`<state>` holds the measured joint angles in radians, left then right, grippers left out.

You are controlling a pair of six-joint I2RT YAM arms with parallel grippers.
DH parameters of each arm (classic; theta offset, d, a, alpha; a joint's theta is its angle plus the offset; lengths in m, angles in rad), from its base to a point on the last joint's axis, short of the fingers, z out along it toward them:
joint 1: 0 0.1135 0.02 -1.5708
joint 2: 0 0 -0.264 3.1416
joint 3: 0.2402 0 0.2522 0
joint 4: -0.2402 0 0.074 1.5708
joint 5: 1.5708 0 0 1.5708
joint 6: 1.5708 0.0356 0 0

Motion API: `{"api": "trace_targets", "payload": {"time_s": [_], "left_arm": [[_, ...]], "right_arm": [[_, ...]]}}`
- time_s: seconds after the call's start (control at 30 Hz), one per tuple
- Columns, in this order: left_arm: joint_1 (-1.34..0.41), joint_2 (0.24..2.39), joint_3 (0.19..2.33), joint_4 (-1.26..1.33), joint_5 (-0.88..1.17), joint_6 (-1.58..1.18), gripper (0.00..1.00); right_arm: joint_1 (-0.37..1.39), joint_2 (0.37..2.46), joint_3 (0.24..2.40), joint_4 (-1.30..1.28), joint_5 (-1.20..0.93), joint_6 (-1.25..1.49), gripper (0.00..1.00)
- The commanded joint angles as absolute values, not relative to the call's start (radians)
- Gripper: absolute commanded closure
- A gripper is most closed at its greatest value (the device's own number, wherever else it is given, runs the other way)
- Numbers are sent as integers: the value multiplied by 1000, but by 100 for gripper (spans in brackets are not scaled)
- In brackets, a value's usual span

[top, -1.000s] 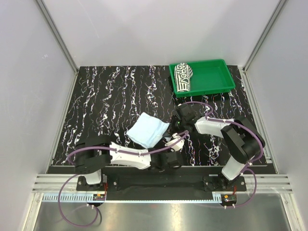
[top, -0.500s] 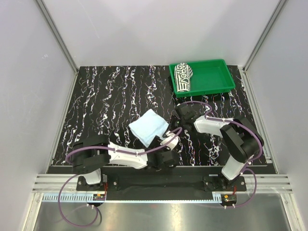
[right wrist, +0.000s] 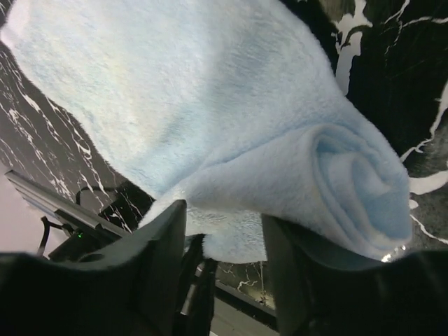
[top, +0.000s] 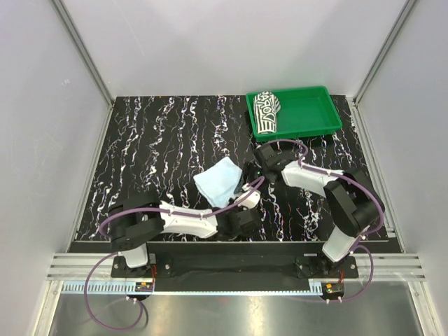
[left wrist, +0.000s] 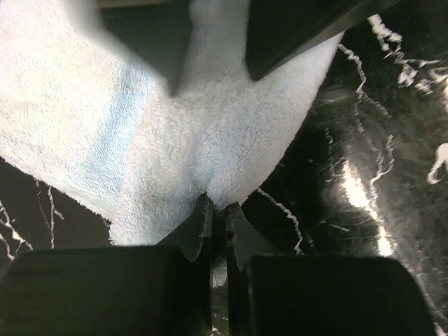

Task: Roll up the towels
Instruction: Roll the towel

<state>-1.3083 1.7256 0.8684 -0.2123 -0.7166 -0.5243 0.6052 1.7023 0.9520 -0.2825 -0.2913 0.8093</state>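
L jaws pinching blue towel [top: 222,180], R jaws gripping it too (rolled end), striped towel [top: 265,112] in green tray [top: 311,112].

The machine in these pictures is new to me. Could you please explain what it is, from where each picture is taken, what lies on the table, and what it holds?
These are two robot arms bolted at the near edge of the black marbled table. The top view looks down from above; the two close views come from a camera on each wrist. On the table stands a green tray with a striped towel in it. The left pincer is shut on an edge of the pale blue towel. The right pincer has that towel's rolled end between its fingers.
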Motion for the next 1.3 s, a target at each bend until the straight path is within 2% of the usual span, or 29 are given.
{"api": "trace_targets", "payload": {"time_s": [0.0,0.07,0.2,0.23,0.37,0.47,0.6,0.9,0.97,1.1,1.27], "left_arm": [[-1299,1784,905,-328,-505,-548,100],[-1296,1781,942,-344,-467,-561,100],[-1281,1766,985,-379,-393,-589,100],[-1275,1755,989,-377,-371,-603,100],[-1233,1717,999,-365,-252,-638,100],[-1181,1681,985,-315,-114,-682,100],[-1082,1600,887,-125,154,-768,100],[-832,1540,700,276,558,-951,100],[-751,1555,641,418,659,-1043,100],[-635,1603,591,548,770,-1141,100],[-519,1672,604,484,825,-1128,100]], "right_arm": [[556,1655,1047,-486,-132,709,31],[517,1635,1104,-599,-55,681,22],[384,1570,1158,-718,-6,650,17],[341,1556,1169,-757,35,649,12],[253,1477,1213,-833,100,638,3],[223,1410,1221,-864,110,634,2],[222,1307,1189,-868,72,640,2],[224,1115,925,-646,-354,686,4],[224,1098,859,-605,-393,703,5],[225,1104,816,-569,-419,710,5],[241,1104,782,-486,-472,750,8]]}}
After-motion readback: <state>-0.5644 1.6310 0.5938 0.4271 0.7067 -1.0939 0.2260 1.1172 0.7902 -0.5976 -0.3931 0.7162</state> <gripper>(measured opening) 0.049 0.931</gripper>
